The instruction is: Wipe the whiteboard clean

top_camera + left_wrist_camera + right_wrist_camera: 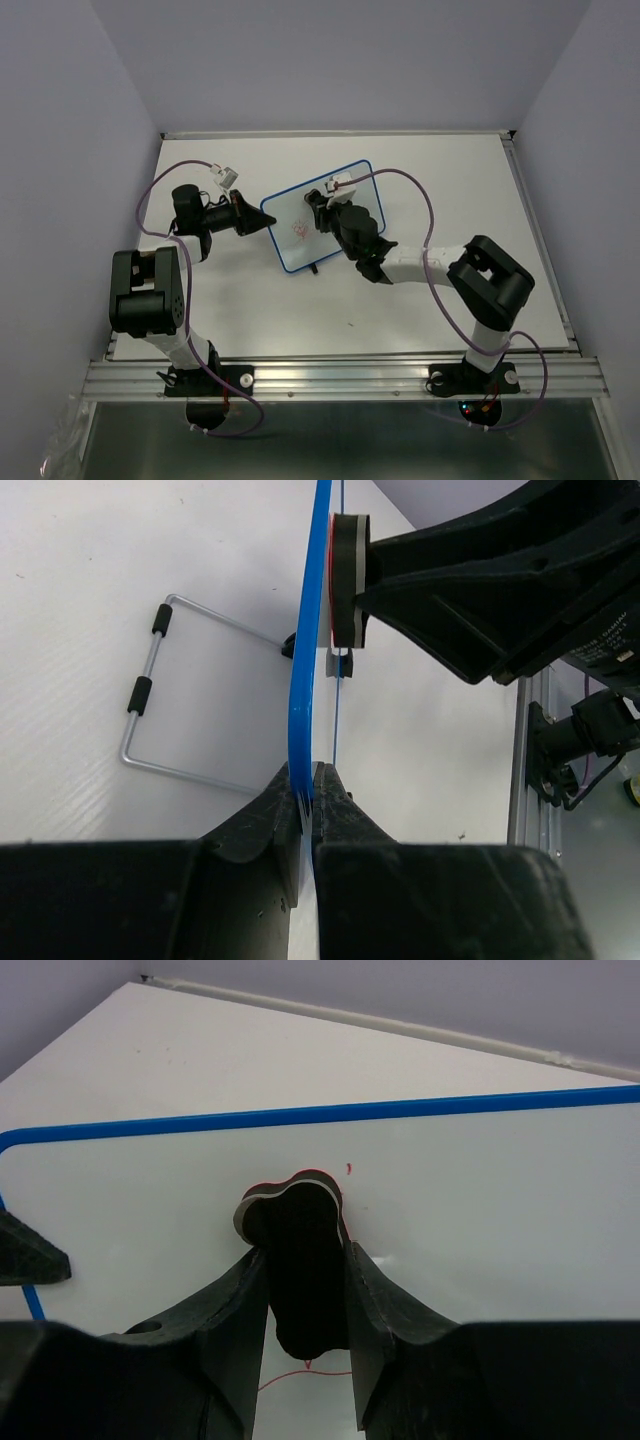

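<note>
Small white board with blue frame [283, 225] stood near middle of white worktop [450, 170]. Left fingers [328, 790] clenched on its blue edge. Right fingers [365, 1285] grasped black eraser block [300, 1260], pressed on board near red scribbles [298, 230].

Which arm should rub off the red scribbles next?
The right arm. The right claw grips the eraser against the whiteboard, right by the red scribbles. The left claw is busy: it is shut on the board's blue edge to steady it.
</note>
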Controlling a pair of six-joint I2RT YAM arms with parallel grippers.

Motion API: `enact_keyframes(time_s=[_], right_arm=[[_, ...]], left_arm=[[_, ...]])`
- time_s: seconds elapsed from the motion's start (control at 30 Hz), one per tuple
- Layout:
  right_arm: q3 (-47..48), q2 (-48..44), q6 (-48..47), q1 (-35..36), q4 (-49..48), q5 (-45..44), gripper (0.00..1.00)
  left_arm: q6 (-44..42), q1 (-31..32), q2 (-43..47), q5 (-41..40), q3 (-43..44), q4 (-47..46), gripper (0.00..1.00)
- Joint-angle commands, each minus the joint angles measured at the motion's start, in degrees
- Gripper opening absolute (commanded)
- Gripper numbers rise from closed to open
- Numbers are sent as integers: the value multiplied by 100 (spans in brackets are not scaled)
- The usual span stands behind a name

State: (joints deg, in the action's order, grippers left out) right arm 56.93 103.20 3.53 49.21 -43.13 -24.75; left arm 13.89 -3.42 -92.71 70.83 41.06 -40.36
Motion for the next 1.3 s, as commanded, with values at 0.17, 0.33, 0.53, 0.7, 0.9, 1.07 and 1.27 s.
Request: enact_keyframes(time_s=[0.17, 0.33, 0.53, 0.7, 0.9, 1.07, 1.27], right_arm=[[108, -142, -2, -527, -107, -1136, 1], [170, -63, -63, -632, -116, -1234, 1], [143, -107, -283, -562, -222, -172, 1], [433, 104, -871, -35, 77, 68, 1], [574, 245, -802, 282, 121, 76, 1], [600, 245, -670, 344, 209, -55, 1], [618, 263, -495, 125, 191, -1127, 1]], left_arm=[[-765, 34, -134, -596, -28, 265, 0], [-774, 34, -125, -596, -19, 292, 0], [-774, 43, -116, -588, -10, 301, 0], [-774, 34, -107, -605, -10, 292, 0], [-774, 35, -81, -632, -19, 292, 0], [-765, 35, -72, -649, -19, 309, 0], [-765, 34, -63, -728, -28, 327, 0]])
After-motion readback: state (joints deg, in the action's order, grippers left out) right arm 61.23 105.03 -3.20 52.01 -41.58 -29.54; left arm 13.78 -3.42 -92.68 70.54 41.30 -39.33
